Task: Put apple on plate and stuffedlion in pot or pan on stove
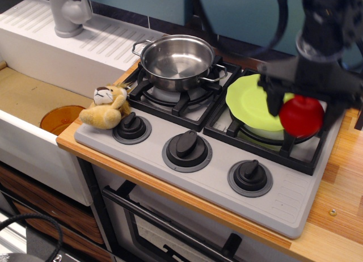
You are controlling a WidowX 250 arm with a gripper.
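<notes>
Black gripper (303, 106) at the right rear of the grey toy stove (198, 160), fingers clamped on either side of the glossy red apple (302, 115), holding it up over the right-hand burner grate (266, 140). Apple overlapping the right edge of the lime-green plate (249, 100) in this view; whether touching the plate or hanging above it, impossible to tell. Plate resting on that right grate, toward the back edge of the stove. Shiny steel pot (177, 62) with two loop handles on the left rear burner, standing upright and showing a bare bottom inside. Tan plush lion (106, 106) lying at the front left corner of the stove, leaning against the leftmost of three dark knobs (187, 151) lined up along the front edge. Wooden counter (337, 205) visible along the right side and front lip. Orange-brown dish (61, 119) down in the sink basin (28, 100) to the left of the stove, near the lion. Grey faucet (68, 12) at the far left rear corner.
</notes>
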